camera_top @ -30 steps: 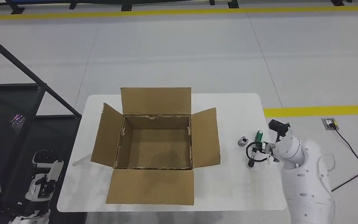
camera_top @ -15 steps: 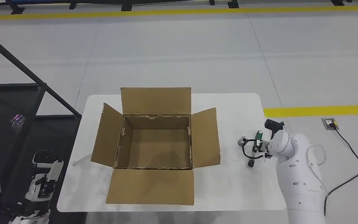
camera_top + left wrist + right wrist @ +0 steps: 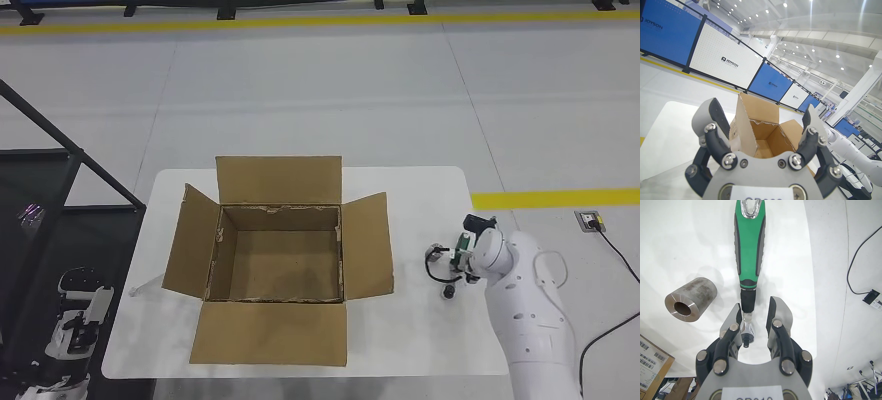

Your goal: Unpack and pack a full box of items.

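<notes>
Right tool (image 3: 755, 303) edged toward box (image 3: 278, 180); ratchet (image 3: 749, 247) cut off at handle end.

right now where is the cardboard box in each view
Top view: cardboard box at the middle of the white table, flaps open.
Left wrist view: cardboard box just beyond the open left gripper.
Right wrist view: its labelled corner, past the metal cylinder from the ratchet.
Shared landmark: the white table under the box.
</notes>
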You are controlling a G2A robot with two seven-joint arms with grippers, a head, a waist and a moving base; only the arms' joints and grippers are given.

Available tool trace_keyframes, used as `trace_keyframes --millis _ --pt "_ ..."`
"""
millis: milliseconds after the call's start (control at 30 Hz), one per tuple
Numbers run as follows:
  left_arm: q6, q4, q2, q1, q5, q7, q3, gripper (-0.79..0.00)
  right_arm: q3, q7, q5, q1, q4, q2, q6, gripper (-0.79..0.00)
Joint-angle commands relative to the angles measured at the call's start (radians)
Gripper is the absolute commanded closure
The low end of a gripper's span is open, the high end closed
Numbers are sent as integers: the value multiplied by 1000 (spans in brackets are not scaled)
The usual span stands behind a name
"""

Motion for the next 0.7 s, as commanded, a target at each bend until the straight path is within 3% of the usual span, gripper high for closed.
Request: trace_keyframes --millis 0,233,333,433,533,667 --pt "0 0 0 0 0 0 0 -785 -5 -6 12 6 14 0 -3 -329" --pt "0 0 0 0 0 0 0 -785 -19 -22 34 22 54 1 -3 -286" --pt "0 0 0 0 0 0 0 -785 -21 -27 42 26 66 2 -4 -175" --pt "0 0 0 0 0 0 0 -785 -23 -29 49 29 74 4 -4 -139" --pt "0 0 0 0 0 0 0 -785 -26 -30 56 30 77 6 -3 0" --pt "0 0 0 0 0 0 0 -785 -17 -51 67 21 36 10 6 0"
